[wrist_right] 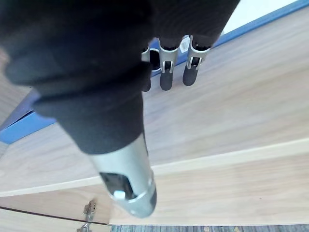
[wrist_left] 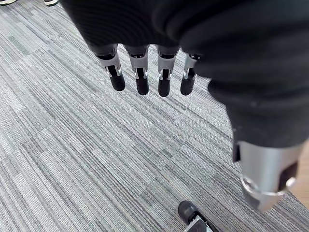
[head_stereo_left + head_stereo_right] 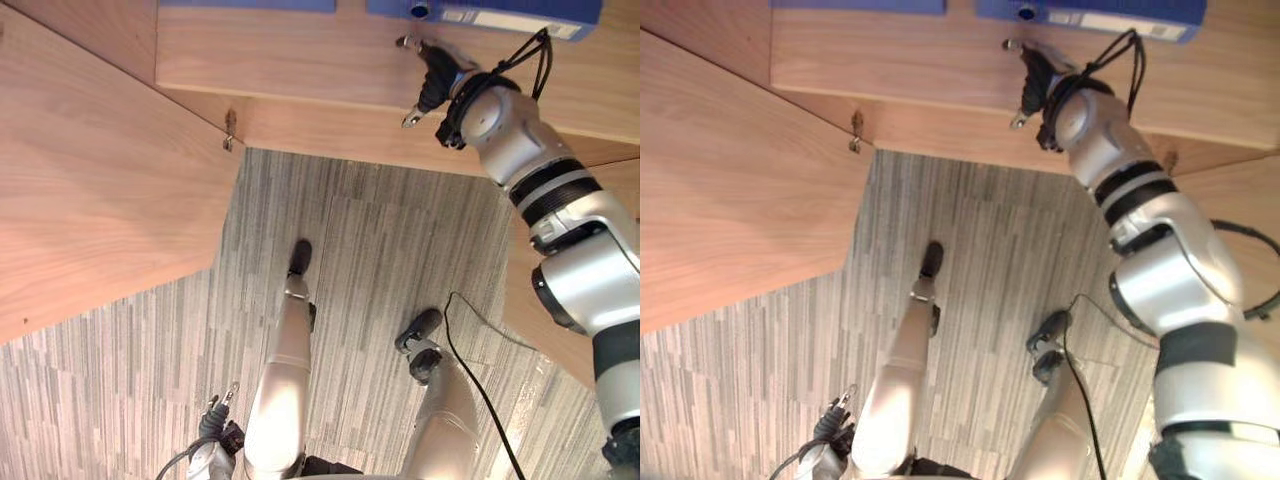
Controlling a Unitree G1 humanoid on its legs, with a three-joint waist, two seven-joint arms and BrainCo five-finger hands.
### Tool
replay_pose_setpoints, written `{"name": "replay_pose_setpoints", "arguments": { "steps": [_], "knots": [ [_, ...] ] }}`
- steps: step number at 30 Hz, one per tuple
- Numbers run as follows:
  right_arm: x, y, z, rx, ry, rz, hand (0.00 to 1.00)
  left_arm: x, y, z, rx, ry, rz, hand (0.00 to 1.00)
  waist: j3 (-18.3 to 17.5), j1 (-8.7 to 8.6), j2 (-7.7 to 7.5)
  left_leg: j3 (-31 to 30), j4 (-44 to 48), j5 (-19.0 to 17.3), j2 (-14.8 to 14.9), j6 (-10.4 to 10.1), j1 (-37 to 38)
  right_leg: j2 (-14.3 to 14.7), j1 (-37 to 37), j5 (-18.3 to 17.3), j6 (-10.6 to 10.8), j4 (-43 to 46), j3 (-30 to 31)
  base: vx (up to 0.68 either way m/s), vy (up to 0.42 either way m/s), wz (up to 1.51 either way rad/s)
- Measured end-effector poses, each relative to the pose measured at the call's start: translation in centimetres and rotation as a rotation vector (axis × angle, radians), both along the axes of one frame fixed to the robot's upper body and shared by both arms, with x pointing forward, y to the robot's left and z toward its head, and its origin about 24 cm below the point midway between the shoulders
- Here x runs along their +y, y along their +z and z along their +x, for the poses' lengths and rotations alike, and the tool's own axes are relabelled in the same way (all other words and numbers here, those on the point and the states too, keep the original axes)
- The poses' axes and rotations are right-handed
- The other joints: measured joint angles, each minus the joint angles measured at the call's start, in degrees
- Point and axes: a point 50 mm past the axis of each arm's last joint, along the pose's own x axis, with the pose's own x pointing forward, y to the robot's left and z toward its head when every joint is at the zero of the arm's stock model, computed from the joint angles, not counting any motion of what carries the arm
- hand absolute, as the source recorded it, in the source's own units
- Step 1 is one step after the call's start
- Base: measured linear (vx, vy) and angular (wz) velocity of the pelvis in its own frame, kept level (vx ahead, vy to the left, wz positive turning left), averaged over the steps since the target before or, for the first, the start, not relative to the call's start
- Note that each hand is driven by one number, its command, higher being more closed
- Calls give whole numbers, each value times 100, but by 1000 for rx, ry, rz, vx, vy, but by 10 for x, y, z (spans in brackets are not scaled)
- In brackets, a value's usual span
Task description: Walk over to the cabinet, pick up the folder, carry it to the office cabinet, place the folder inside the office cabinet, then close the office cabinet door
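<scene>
A blue folder (image 3: 500, 12) with a white label and a round finger hole lies on the wooden shelf (image 3: 300, 60) of the office cabinet. My right hand (image 3: 432, 78) reaches over the shelf with its fingers (image 1: 166, 72) straight and open, their tips at the folder's blue edge (image 1: 260, 25). Whether they touch it I cannot tell, and nothing is held. My left hand (image 3: 215, 428) hangs low at my side over the carpet, its fingers (image 2: 140, 72) straight and empty.
A second blue folder (image 3: 250, 4) lies further left on the same shelf. The cabinet's left door (image 3: 90, 190) stands swung open, with a metal hinge (image 3: 229, 130) at its corner. Another wooden panel (image 3: 525, 300) stands on the right. Grey striped carpet (image 3: 380, 250) lies below.
</scene>
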Motion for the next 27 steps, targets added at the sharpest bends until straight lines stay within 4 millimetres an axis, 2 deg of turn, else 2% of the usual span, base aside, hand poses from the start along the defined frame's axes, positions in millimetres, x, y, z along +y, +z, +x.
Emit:
{"name": "replay_pose_setpoints", "arguments": {
  "steps": [5,10,13,17,19,20,22,25,26,27],
  "knots": [
    [4,-1,0,-3,9,0,0,19,1,-5,19,-3,42,0,-14,-39,-113,114,-598,243,153,-77,490,171,223,65,-43,-239,29,35,-11,-11],
    [10,-5,1,8,17,-15,0,26,2,-7,13,-10,53,0,1,-90,-153,204,-896,396,229,-92,735,245,285,93,-86,-282,107,26,-10,-7],
    [12,-15,3,36,21,-15,0,29,2,-9,17,-7,60,0,-9,-90,-177,239,-998,424,287,-118,933,305,441,105,-104,-360,112,29,-1,-7],
    [10,-42,5,106,25,10,0,33,3,-9,14,-5,71,0,-6,-127,-206,273,-1166,481,307,-134,1189,331,622,104,-105,-436,116,4,1,-1],
    [5,-72,5,181,21,78,0,34,4,-8,10,-3,72,0,-5,-164,-220,302,-1296,521,309,-127,1415,361,815,107,-103,-494,115,45,6,1],
    [4,-81,5,200,19,103,0,34,4,-8,9,-2,72,0,-6,-175,-225,312,-1319,524,312,-124,1480,368,875,109,-101,-510,116,59,4,-1],
    [3,-113,3,278,22,249,0,35,5,-7,3,-4,80,0,-1,-266,-257,354,-1506,576,328,-138,1793,391,1132,116,-92,-593,114,73,-1,-2],
    [-7,-174,-5,426,-67,537,0,35,13,5,-44,-46,114,0,-7,-365,-296,432,-1815,644,341,-128,2347,404,1585,111,-85,-749,109,62,-7,-2],
    [-8,-200,-11,480,-110,672,0,36,15,8,-53,-69,132,0,-18,-432,-328,463,-1893,648,341,-128,2558,398,1776,110,-78,-789,106,41,-5,-1],
    [-7,-214,-16,505,-132,730,0,35,16,10,-58,-73,135,0,-27,-468,-348,481,-1918,648,343,-128,2656,387,1868,113,-72,-816,107,55,-1,-4]
  ]
}}
